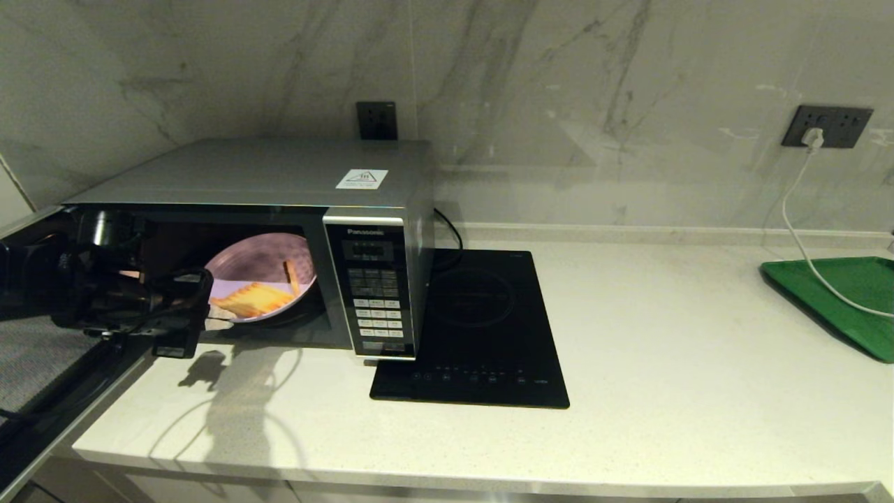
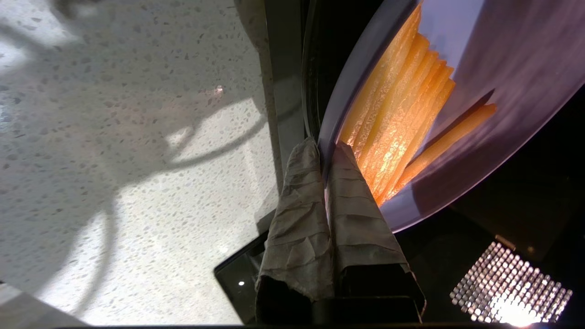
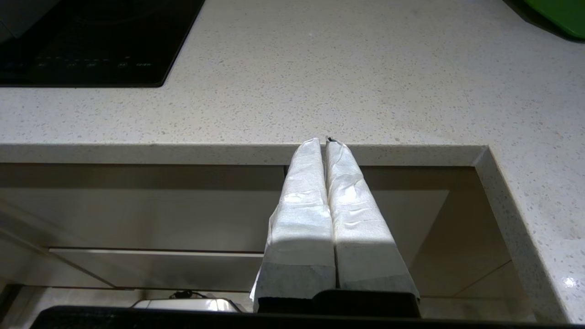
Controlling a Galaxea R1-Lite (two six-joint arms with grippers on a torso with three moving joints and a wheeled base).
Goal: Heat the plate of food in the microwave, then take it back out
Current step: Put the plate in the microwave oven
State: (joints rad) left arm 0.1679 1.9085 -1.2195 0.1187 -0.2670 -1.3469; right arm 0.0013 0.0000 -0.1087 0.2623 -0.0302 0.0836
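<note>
At microwave mouth, left gripper clamped on tilted plate rim beside fries; right gripper closed, empty, near counter edge.

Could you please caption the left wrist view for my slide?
Left claw shut on the rim of the plate of food at the microwave's mouth.

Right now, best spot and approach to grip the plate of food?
The near rim, from the open front of the microwave. The plate of food has a thin low rim, fries sit inboard, and the left gripper already pinches that edge.
</note>
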